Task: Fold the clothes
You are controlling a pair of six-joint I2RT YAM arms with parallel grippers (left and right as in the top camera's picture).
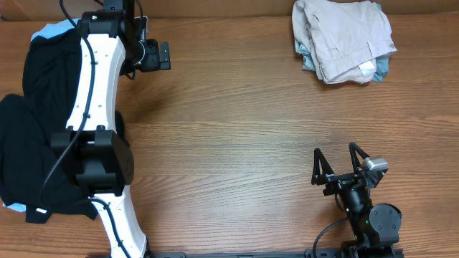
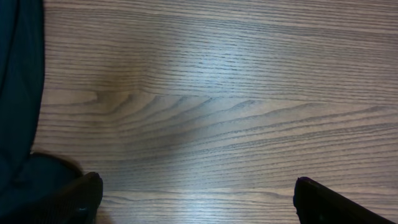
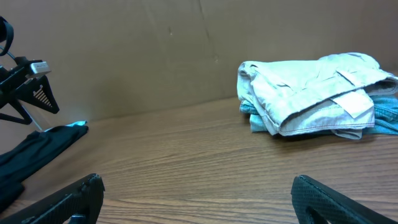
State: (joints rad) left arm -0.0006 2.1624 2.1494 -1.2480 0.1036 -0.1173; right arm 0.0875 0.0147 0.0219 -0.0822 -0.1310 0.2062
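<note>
So the whitish shorts [image 1: 343,36] were sitting way up at about 1 o'clock on the surface [image 1: 237,122], bunched into a loose lumpy heap right on top of some light-blue denim shorts [image 1: 385,66] that poked out at the heap's 4 o'clock edge. Honestly, they looked more piled than folded to me. My right pincer [image 1: 334,149] was down at 5 o'clock, spread wide with nothing in it, and well apart from the heap. My left pincer [image 1: 166,55] was up around 11 o'clock, also gaping wide and empty over bare wood, with the black garments [image 1: 29,143] heaped at 9 o'clock just beside my arm. My read on the shorts was that they're soft, light cotton, floppy rather than stiff, so they'd drape and sag the second I lifted them. The layers would probably slide apart too. A whitish label [image 3: 351,102] showed on the near side. I figured the best bet was to pinch a thick seamed edge, like the waistband if I could find it, since thin cloth slips. I'd also need to grab only the whitish layer, or the denim underneath might come along for the ride.
</note>
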